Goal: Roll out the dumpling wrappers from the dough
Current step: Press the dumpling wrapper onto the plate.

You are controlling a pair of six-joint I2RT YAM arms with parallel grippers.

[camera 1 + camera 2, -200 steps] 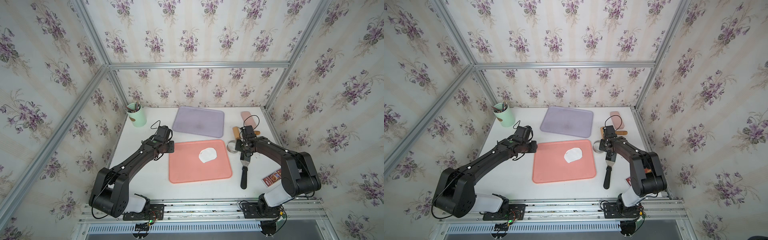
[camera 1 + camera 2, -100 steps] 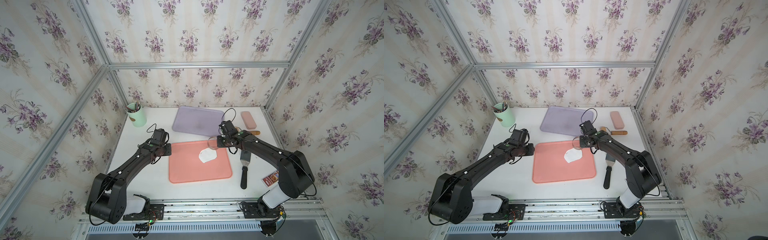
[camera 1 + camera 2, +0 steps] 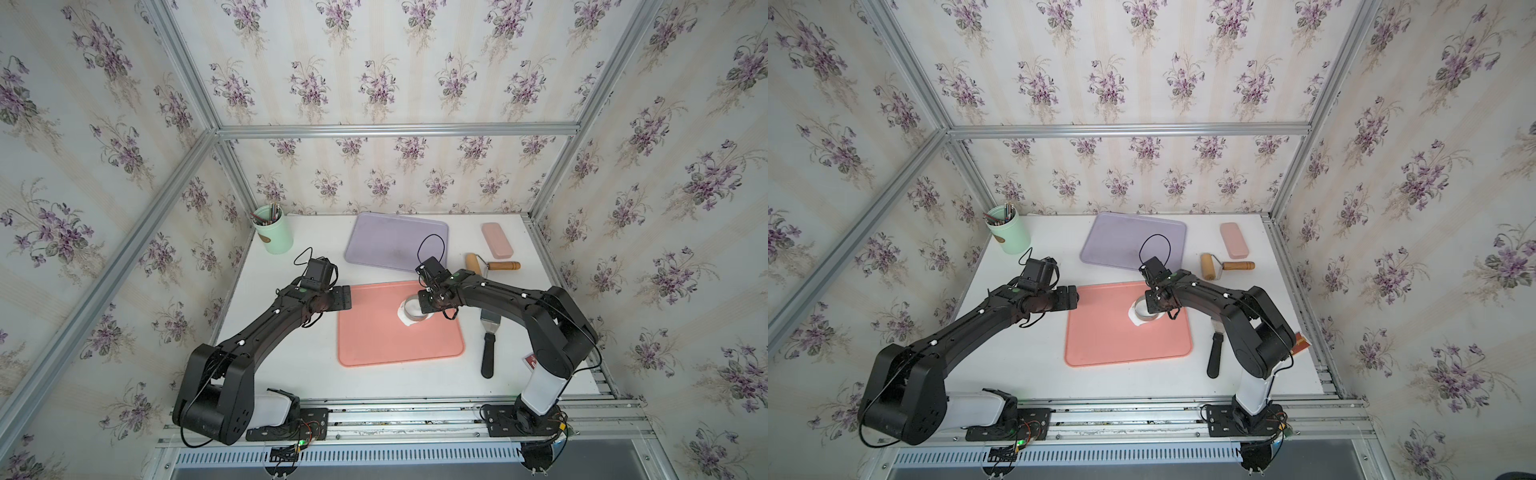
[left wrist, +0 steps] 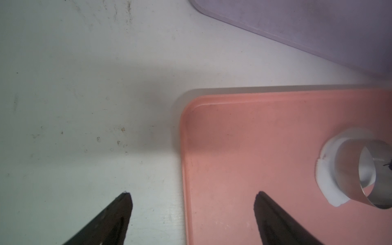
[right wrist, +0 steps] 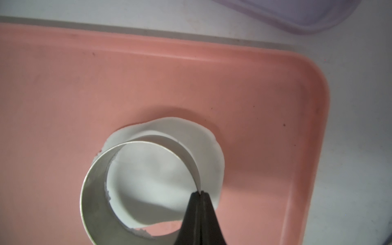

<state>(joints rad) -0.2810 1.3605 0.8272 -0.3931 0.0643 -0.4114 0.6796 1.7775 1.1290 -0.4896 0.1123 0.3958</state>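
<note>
Right gripper (image 5: 199, 193): jaws pinched together on the thin wall of the metal ring cutter (image 5: 95, 191), and the ring hangs from the fingertips over the dough (image 5: 203, 144). The dough is a thin white sheet lying directly under and beside this gripper, in the upper right part of the pink tray (image 3: 374, 345). The ring is off-centre on the sheet. A broad crescent of dough shows outside the ring on one side, and a sliver of bare pink tray shows inside it on the opposite side. Cannot tell whether the ring's edge has cut through. Left gripper (image 4: 193, 195): jaws spread wide and holding nothing, straddling the pink tray's left rim with one finger over the white table (image 3: 291, 353) and the other over the tray. It is well apart from the dough. In both top views a purple tray (image 3: 390, 241) lies above the pink one in frame. A wooden-handled roller (image 3: 473, 264) and a pink case (image 3: 496, 240) lie to the upper right. A black-handled scraper (image 3: 488, 345) lies just right of the pink tray. A green cup of pencils (image 3: 274, 235) stands at the table's upper left.
</note>
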